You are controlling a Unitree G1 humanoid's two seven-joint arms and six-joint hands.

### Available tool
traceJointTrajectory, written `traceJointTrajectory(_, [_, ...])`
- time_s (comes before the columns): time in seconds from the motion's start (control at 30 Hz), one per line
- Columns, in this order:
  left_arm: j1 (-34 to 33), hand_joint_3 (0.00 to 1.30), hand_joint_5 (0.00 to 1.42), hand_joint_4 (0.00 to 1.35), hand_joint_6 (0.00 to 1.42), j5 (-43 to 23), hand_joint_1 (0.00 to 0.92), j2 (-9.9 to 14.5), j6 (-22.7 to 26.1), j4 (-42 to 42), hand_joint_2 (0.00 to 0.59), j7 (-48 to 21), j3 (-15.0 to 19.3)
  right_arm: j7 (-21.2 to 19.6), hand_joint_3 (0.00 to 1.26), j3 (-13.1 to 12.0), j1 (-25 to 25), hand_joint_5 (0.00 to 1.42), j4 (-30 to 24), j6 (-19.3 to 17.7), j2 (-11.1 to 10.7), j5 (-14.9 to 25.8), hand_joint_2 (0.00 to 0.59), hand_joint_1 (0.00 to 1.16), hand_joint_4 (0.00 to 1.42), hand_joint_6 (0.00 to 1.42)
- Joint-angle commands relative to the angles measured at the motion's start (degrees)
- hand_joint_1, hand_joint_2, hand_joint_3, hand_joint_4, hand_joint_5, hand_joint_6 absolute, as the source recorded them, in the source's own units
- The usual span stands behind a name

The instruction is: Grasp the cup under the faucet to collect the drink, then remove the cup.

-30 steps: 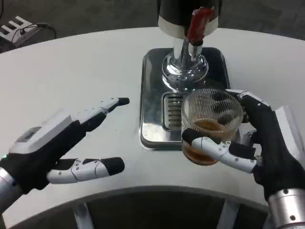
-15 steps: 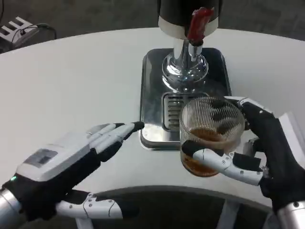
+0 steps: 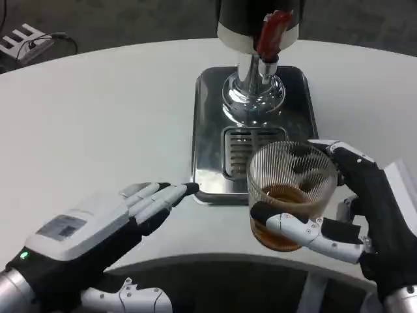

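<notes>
Nearest to me, my left hand (image 3: 91, 238) lies flat over the white table (image 3: 98, 117), fingers stretched, holding nothing. My right hand (image 3: 355, 215) grips the ribbed glass cup (image 3: 290, 192) with brown drink inside, at the near edge of the metal drip tray (image 3: 208, 130). Behind stands the dispenser (image 3: 254, 39) with its red faucet lever (image 3: 270, 31).

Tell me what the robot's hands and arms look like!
The left hand has a white back with a grey label and a small green light near the wrist. Its fingers are white with black tips. The right hand looks mostly black, with white finger segments. Both forearms are shiny silver metal.
</notes>
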Motion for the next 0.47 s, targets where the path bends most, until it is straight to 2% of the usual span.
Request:
traceJointTrajectory(0.03, [-0.84, 0.00, 0.00, 0.00, 0.00, 0.20, 0.000, 0.46, 1.01, 0.69, 0.080, 0.15, -0.80, 0.59, 0.88, 0.22, 0.54, 1.22, -2.37, -1.29, 0.26, 0.33, 0.173, 1.00, 1.04, 1.33])
traceJointTrajectory(0.07, [-1.12, 0.00, 0.00, 0.00, 0.00, 0.29, 0.000, 0.62, 0.86, 0.86, 0.080, 0.07, -1.00, 0.78, 0.88, 0.24, 0.65, 1.22, -2.38, -1.78, -0.19, 0.14, 0.173, 1.00, 1.04, 1.33])
traceJointTrajectory(0.2, [-1.54, 0.00, 0.00, 0.00, 0.00, 0.28, 0.000, 0.93, 0.69, 1.04, 0.080, 0.05, -1.19, 0.39, 0.88, 0.24, 1.60, 1.22, -2.96, -1.53, 0.61, 0.15, 0.174, 1.00, 1.05, 1.33])
traceJointTrajectory(0.47, [-1.10, 0.00, 0.00, 0.00, 0.00, -0.06, 0.000, 1.09, 1.82, 0.80, 0.080, 0.17, -0.72, 0.32, 0.90, 1.17, 3.18, 1.22, -3.52, -1.91, 0.78, -0.68, 0.172, 0.99, 1.05, 1.34])
